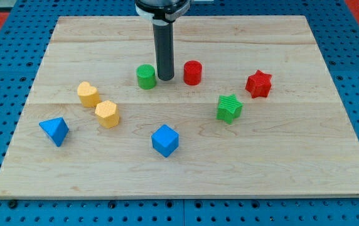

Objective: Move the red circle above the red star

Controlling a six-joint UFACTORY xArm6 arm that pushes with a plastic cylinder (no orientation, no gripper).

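The red circle (192,72) is a short red cylinder standing a little above the board's middle. The red star (258,84) stands to its right and slightly lower, well apart from it. My tip (166,78) rests on the board just left of the red circle, with a small gap between them. It is close to the right side of the green circle (146,76). The dark rod rises straight up from the tip to the view's top.
A green star (229,108) lies below and between the red circle and the red star. A blue cube (165,140) sits low in the middle. A yellow heart (88,94), a yellow hexagon (107,113) and a blue triangle (54,131) are at the left.
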